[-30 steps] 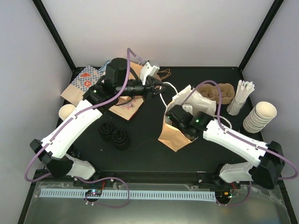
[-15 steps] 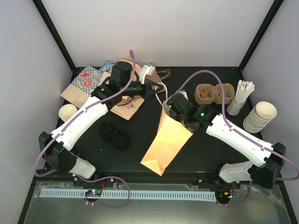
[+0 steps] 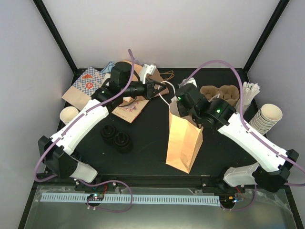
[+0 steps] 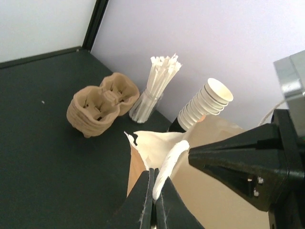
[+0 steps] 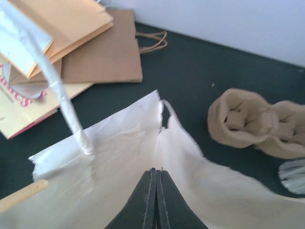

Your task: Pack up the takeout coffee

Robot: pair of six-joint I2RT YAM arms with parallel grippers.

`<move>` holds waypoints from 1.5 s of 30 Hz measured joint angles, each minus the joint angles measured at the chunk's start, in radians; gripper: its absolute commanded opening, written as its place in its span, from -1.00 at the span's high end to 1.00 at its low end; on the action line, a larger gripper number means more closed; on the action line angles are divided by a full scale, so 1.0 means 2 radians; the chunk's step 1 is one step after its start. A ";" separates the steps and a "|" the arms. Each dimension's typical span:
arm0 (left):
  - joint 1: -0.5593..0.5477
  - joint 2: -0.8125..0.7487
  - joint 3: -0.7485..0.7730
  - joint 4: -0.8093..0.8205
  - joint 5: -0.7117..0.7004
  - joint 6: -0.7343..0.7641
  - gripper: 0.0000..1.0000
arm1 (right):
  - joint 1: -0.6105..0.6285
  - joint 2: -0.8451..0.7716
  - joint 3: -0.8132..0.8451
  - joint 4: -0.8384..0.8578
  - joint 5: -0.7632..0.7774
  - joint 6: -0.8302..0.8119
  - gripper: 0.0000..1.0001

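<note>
A tan paper bag hangs upright mid-table, its mouth up between both arms. My left gripper is shut on the bag's white handle, pinched at the jaw tips. My right gripper is shut on nothing inside the bag's mouth, the torn top rim seen beyond the jaws. Of the takeout coffee I see only the brown pulp carrier, at the back right behind the bag, also in the wrist views.
A straw holder and a stack of lidless cream cups stand at the right edge. Black lids lie left of centre, with one cream cup at the far left. Flat paper bags are piled at the back left.
The bag went from crumpled by the right gripper, to stretched out flat, to hanging upright. My right gripper rose and moved back. The left gripper kept hold of the handle.
</note>
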 measured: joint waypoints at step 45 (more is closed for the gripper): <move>-0.012 -0.109 -0.164 0.071 0.012 -0.056 0.97 | -0.003 -0.106 0.020 0.021 -0.050 -0.054 0.16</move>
